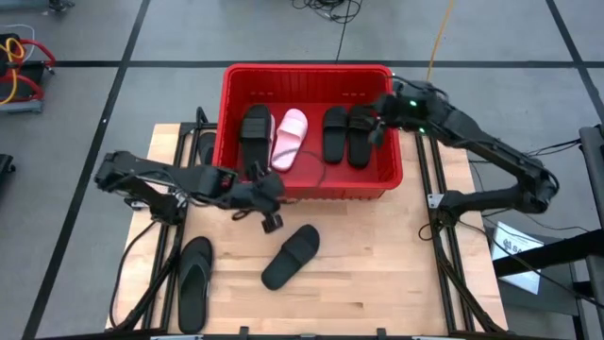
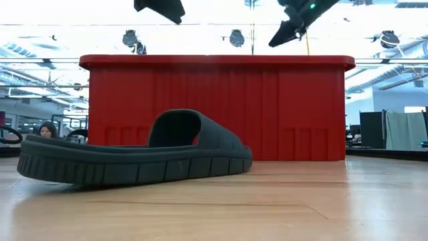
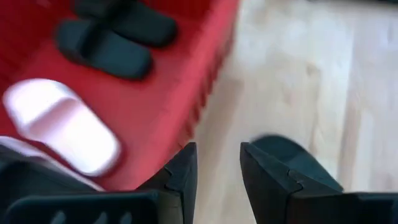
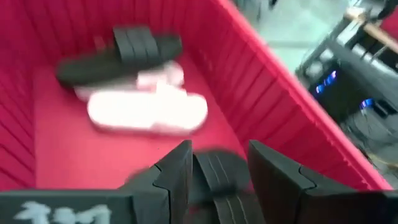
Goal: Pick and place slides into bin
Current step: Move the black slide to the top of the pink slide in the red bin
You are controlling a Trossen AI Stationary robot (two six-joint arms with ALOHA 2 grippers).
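Eight slides show in the high view; five lie in the bin (image 1: 306, 74) and three on the tabletop (image 1: 377, 264). In the bin, from left to right: a black slide (image 1: 256, 135) partly over a pale pink one, another pale pink slide (image 1: 290, 138), and a pair of black slides (image 1: 346, 134) side by side; all five have their long axes running roughly near to far, the second pink one tilted slightly to the right at its far end. On the tabletop a black thong flip-flop (image 1: 194, 280) lies at the near left, its long axis near to far; a black wide-strap slide (image 1: 291, 255) lies near the middle, slanting from near left to far right; another dark one lies just left of the bin. The bin sits at the far side of the tabletop, centred between the arms. The left gripper (image 3: 217, 171) hangs over the bin's near wall, jaws parted by a narrow gap with nothing between them; the right gripper (image 4: 219, 171) hovers above the right-hand black pair inside the bin, jaws apart and empty.
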